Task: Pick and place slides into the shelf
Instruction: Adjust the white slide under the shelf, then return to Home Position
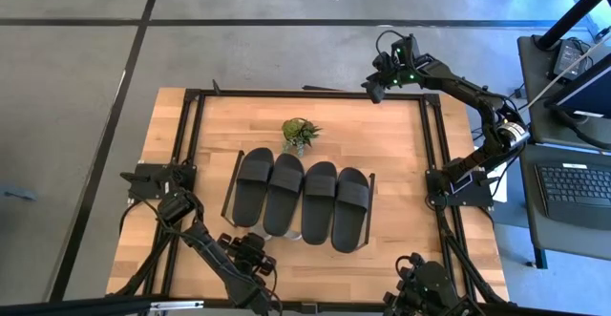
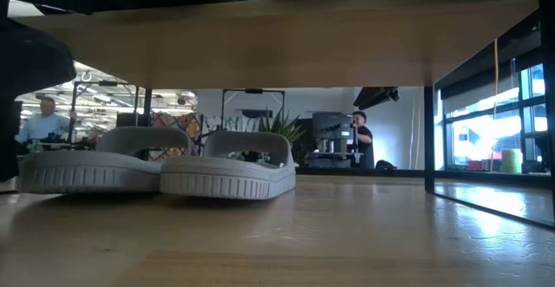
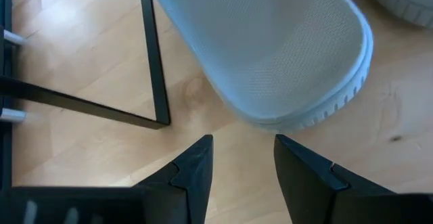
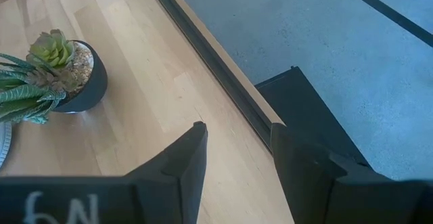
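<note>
four black slides lie side by side on top of the shelf, near the plant. two grey slides sit on the table under the shelf board, side by side and touching at the edges. the left gripper is low at the near edge of the table, just beside the shelf's near side. in its wrist view the fingers are parted and hold nothing, and the rounded end of one grey slide lies just ahead of them, next to the shelf's thin black frame. the right gripper waits over the far right corner of the table, fingers parted and empty. the step in hand appears to be backing away from the grey slides, already in place. draw back from the shelf, leaving the slide where it is, and keep the outer finger clear of the frame leg. close only once both fingers are clear of the rubber. the sole is soft and may flex.
</note>
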You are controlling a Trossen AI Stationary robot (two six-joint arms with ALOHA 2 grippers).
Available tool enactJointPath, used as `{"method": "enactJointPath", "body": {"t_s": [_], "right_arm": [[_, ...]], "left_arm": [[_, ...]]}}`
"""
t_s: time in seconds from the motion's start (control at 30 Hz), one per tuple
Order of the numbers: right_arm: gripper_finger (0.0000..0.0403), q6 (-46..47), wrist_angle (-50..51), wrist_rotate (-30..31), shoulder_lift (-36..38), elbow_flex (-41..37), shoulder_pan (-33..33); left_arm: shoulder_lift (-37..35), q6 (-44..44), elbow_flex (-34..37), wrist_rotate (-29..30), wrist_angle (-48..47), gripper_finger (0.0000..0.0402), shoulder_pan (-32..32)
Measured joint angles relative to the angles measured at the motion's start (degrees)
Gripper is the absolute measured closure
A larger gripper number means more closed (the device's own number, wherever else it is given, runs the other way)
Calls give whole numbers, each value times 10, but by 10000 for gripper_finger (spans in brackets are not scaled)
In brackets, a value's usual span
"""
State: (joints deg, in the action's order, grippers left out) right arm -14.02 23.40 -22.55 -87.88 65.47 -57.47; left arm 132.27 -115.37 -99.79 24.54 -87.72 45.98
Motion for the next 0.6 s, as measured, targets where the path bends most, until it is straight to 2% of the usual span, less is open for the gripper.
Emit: {"method": "enactJointPath", "body": {"t_s": [0.3, 0.6], "right_arm": [[237, 0, 0, 0, 0, 0, 0], [237, 0, 1, 0, 0, 0, 0]], "left_arm": [[0, 10, -31, -74, 1, 254, 25], [0, 64, -180, -76, 7, 254, 77]]}}
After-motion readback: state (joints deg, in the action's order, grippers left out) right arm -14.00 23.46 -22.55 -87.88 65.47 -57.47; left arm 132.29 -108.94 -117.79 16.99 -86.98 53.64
